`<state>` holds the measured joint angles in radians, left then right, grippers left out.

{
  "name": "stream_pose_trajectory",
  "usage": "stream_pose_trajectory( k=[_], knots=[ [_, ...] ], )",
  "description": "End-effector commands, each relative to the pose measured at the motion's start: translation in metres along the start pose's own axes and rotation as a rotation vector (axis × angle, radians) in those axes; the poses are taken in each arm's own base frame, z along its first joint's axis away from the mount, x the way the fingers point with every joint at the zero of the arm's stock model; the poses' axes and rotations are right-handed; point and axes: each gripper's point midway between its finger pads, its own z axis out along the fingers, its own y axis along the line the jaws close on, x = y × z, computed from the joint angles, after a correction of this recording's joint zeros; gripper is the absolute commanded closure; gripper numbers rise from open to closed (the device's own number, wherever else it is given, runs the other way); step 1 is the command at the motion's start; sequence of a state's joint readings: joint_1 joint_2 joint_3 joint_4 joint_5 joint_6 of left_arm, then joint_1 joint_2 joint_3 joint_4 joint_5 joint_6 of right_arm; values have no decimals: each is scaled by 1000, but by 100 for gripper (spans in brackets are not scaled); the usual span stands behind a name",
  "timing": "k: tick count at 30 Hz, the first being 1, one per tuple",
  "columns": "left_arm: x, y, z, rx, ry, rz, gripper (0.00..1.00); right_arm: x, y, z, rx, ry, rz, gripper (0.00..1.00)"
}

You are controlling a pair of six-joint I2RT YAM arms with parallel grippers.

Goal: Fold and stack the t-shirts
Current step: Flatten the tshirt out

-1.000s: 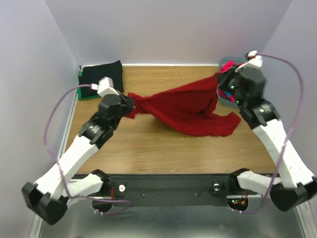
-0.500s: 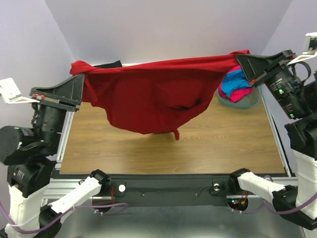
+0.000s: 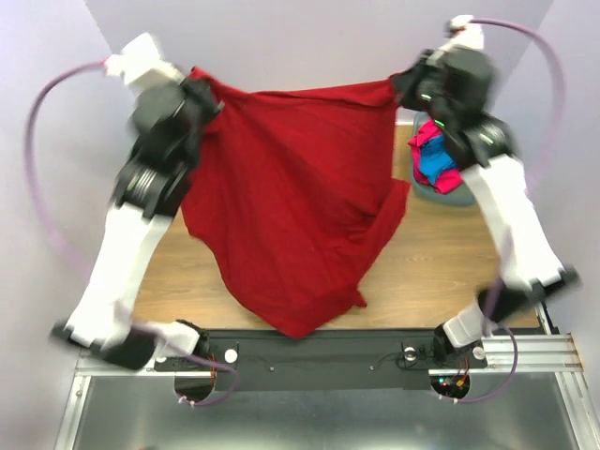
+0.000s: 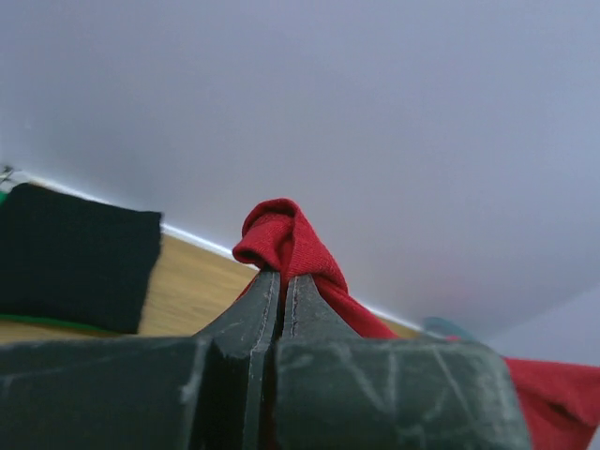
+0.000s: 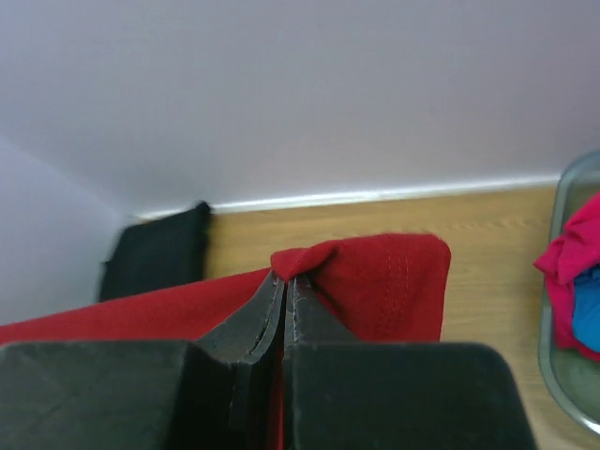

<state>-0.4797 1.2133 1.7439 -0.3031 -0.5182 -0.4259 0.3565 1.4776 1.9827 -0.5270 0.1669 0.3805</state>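
Note:
The dark red t-shirt (image 3: 291,206) hangs spread in the air between both raised arms, its lower end drooping down near the table's front edge. My left gripper (image 3: 202,86) is shut on its left top corner (image 4: 281,239). My right gripper (image 3: 401,84) is shut on its right top corner (image 5: 375,277). A folded black t-shirt (image 4: 75,267) lies on a green one at the far left corner; it also shows in the right wrist view (image 5: 155,253). Bright pink and blue t-shirts (image 3: 436,155) lie in the tub.
The grey-blue plastic tub (image 3: 450,192) stands at the far right of the wooden table (image 3: 441,272). The walls close in on the left, back and right. The black base rail (image 3: 319,352) runs along the near edge.
Both arms have swung higher and further back, lifting the red shirt from a wide sagging drape into a taller hanging sheet. Both grippers stay shut on its corners.

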Motion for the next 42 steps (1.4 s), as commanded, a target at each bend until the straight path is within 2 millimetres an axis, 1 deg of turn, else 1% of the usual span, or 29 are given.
stream_pose_trajectory(
  k=[1,3,4,6,9,11,12,13,15,16,17,18,19,20,21,22,24,25,26,27,28,29,30,31,32,33,34,37,42],
  knots=[
    [-25,0,67,12,-32,57,100,-9,-33,67,149,-55,-36,100],
    [-39,-8,78,45,-56,69,100,-33,-31,78,137,-116,-13,100],
    [-56,-18,81,71,-97,66,100,-74,-19,67,105,-219,14,100],
    [-69,-26,78,100,-126,87,100,-88,-26,77,94,-256,47,100],
    [-95,-39,60,162,-178,90,100,-110,-22,62,34,-296,81,100],
    [-90,-39,54,181,-166,98,100,-107,-19,54,11,-282,80,100],
    [-87,-36,52,178,-161,102,100,-80,-29,61,32,-213,74,100],
    [-78,-29,46,175,-145,107,100,-85,-24,44,12,-220,72,100],
    [-62,-17,41,160,-119,115,100,-66,-29,36,10,-168,49,100],
    [-71,-14,22,171,-153,98,100,-45,-38,27,33,-122,43,100],
    [-22,10,31,125,-59,119,100,-34,-42,21,40,-96,43,100],
    [-3,21,27,113,-26,111,100,-22,-46,16,47,-69,39,100],
    [37,45,15,87,35,84,100,11,-60,2,73,-4,37,100],
    [59,59,9,68,71,55,100,29,-66,-4,80,32,42,99],
    [62,67,-10,72,59,9,100,50,-76,-13,105,69,51,99],
    [124,94,-17,47,185,5,100,104,-100,-20,161,175,56,99],
    [158,108,-42,49,252,-103,100,136,-112,-55,190,206,118,98],
    [209,132,-58,12,362,-109,100,155,-119,-66,200,236,131,98],
    [228,142,-69,-13,407,-139,100,215,-141,-84,250,345,150,97],
    [244,152,-81,-56,443,-209,100,222,-136,-104,220,338,215,95],
    [268,172,-101,-105,496,-210,100,245,-139,-117,217,377,243,89],
    [273,181,-108,-144,507,-222,97,264,-138,-129,185,419,264,89],
    [276,192,-121,-195,524,-226,66,291,-138,-149,153,463,296,83],
    [273,198,-124,-225,512,-215,25,300,-139,-156,152,479,311,71],
    [265,197,-125,-232,504,-219,2,304,-135,-163,125,495,318,54],
    [262,196,-128,-232,506,-219,1,306,-135,-168,111,503,296,39],
    [261,195,-130,-226,516,-211,2,304,-134,-172,105,502,289,1],
    [258,186,-131,-192,524,-229,1,298,-142,-180,162,510,257,0],
    [264,183,-121,-185,535,-210,1,288,-163,-171,283,463,216,0]
  ],
)
